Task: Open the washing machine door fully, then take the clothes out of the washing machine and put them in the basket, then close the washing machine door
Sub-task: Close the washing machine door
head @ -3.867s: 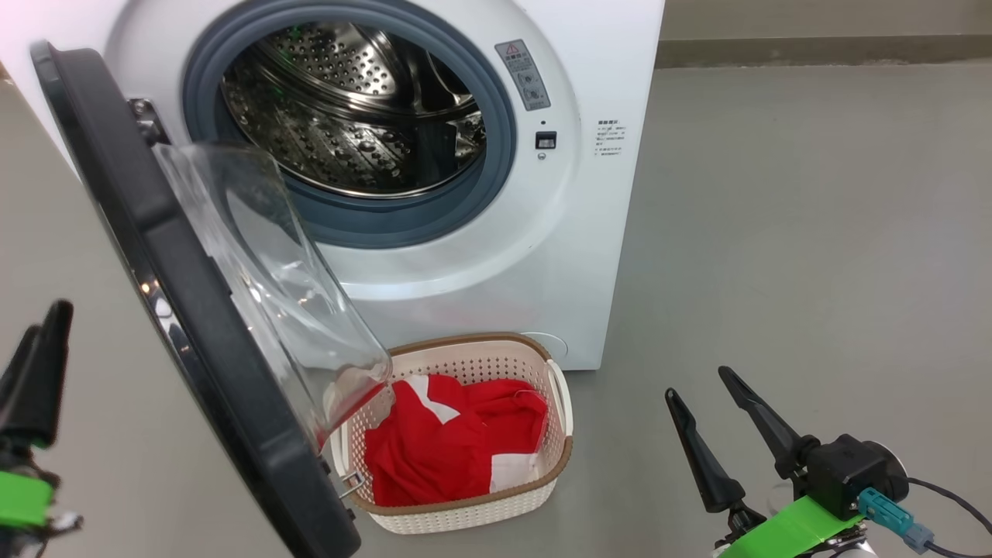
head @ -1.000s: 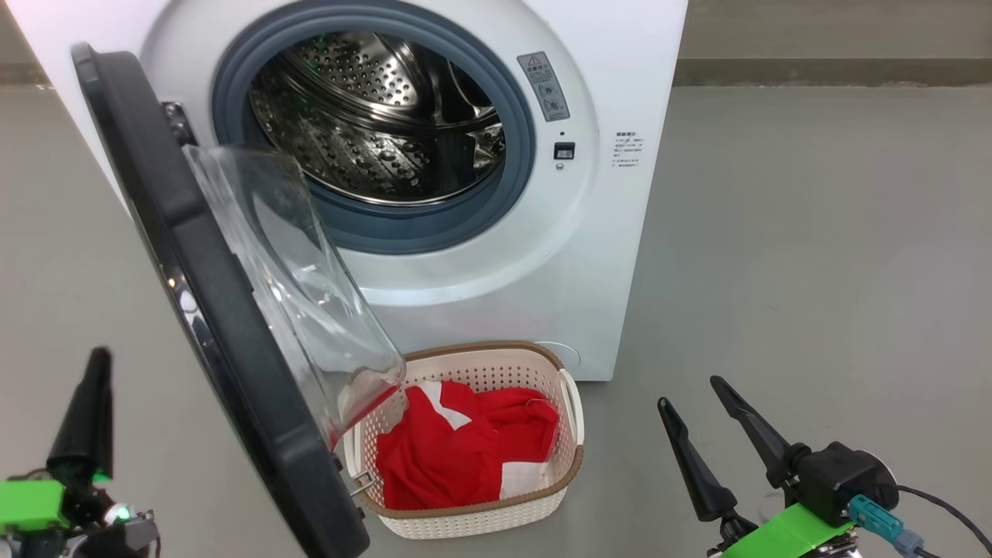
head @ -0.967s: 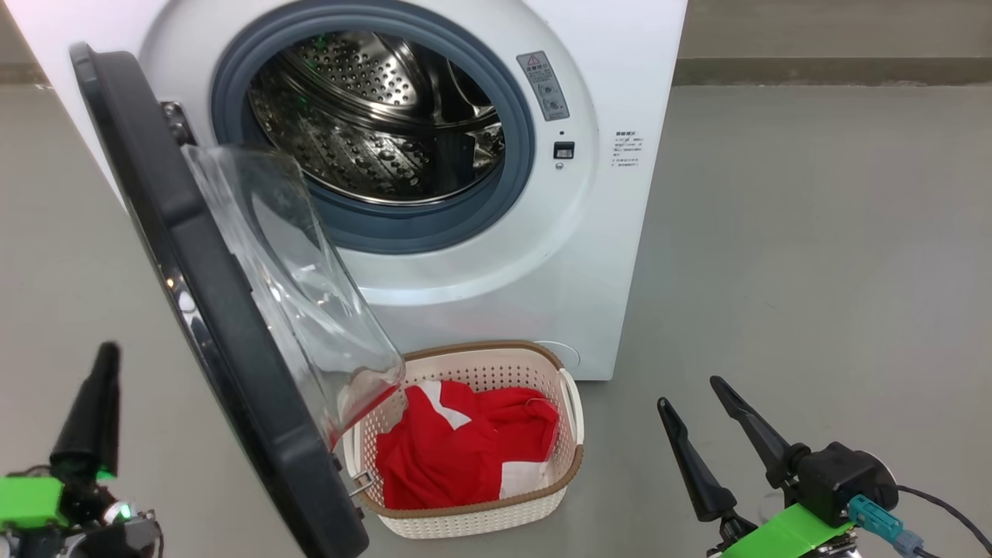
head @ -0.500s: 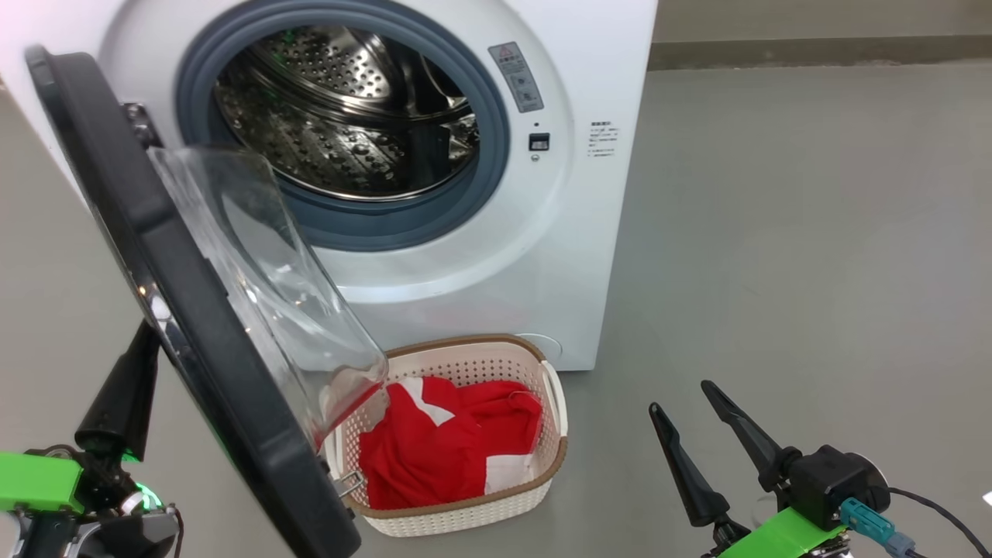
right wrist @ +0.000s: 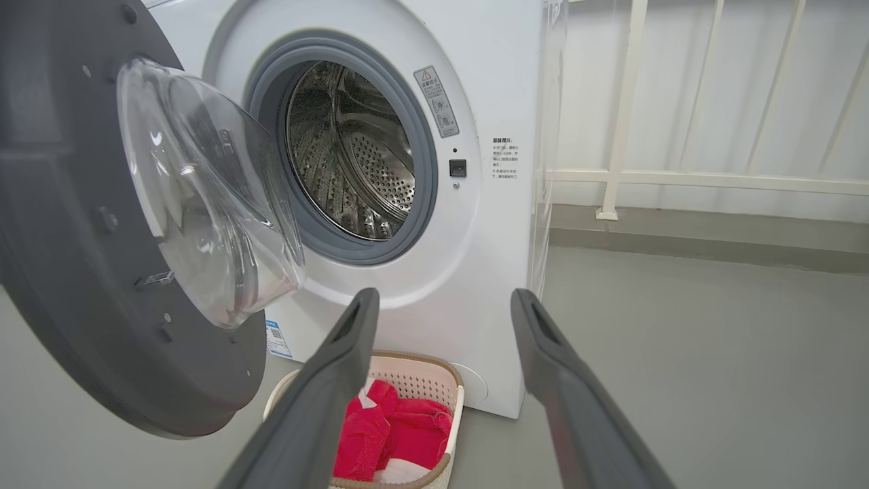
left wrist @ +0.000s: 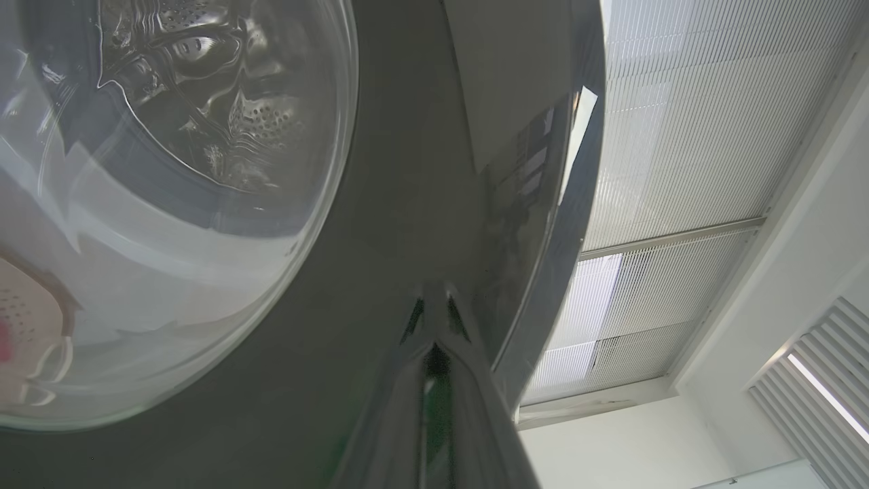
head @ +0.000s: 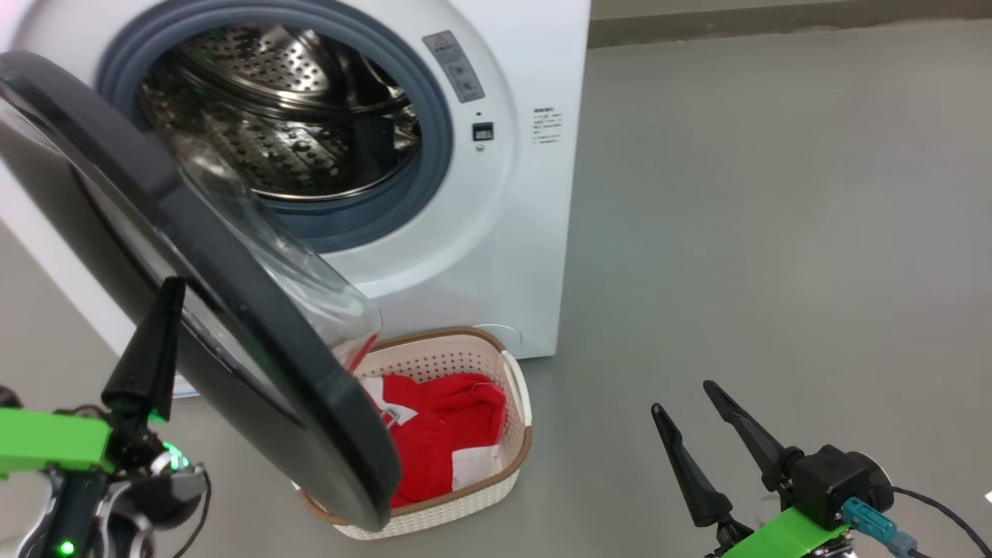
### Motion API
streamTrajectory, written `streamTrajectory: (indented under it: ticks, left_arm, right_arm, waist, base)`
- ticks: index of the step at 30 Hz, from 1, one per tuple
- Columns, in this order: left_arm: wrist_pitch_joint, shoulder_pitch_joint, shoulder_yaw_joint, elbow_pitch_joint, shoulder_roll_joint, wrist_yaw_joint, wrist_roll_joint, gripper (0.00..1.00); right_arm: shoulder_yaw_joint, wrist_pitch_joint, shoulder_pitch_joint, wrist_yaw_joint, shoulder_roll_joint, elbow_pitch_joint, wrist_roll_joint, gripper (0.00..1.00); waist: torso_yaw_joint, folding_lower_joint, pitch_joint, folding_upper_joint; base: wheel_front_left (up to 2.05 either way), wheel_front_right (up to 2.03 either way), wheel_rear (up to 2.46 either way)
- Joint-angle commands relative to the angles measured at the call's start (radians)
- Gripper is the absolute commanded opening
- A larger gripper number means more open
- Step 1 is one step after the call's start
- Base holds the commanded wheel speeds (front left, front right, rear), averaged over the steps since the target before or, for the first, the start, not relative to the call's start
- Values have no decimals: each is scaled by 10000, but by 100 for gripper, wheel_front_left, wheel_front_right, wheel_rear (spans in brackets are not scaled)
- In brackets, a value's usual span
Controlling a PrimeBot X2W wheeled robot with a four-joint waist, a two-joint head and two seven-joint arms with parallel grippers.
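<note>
Lower left: left tool [head: 170, 291], fingers pressed together on nothing, tips set against the outer face of the door [head: 256, 333] on its black rim [left wrist: 394, 170]. Seems to be touching, going by the reflection meeting the tips in the left wrist view.

Next rightward: door standing half open, hinged on the washer's left side, clear bowl [head: 325, 302] bulging toward the drum [head: 279, 116]. Lower edge hanging above the basket, not resting on it as far as the right wrist view tells.

Centre: washer [head: 504, 232] on the floor [head: 775, 232], drum looking empty. On the floor just before its front panel: basket [head: 527, 446], with the clothes [head: 442, 434] heaped inside, red with white patches. Unloading judged done; only the closing left.

Handling, as a guess: stiff, fairly heavy, free on its hinge, so no grasp needed.
- Push flat on the rim, far from the hinge, for leverage.
- Glossy there, so expect a closed tip to skid; press square-on.
- Keep off the bowl.
- Finish with a firm press for the latch.
- Watch the basket under the swinging edge.

Lower right: right tool [head: 683, 396], fingers spread wide, empty, hovering over bare floor, well apart from basket and door.
</note>
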State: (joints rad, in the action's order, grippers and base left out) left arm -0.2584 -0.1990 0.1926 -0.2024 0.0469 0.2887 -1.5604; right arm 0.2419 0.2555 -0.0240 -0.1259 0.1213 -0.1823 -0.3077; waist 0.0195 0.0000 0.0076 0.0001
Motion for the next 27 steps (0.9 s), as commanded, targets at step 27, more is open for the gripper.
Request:
streamTrajectory:
  ticks: [27]
  left_arm:
    - [1506, -3689, -403, 2766, 103, -1300, 771, 0]
  right_arm:
    - [217, 63, -869, -48, 52, 338, 96, 100]
  waist:
    - [-1851, 0, 1540, -1]
  base:
    - [0, 0, 0]
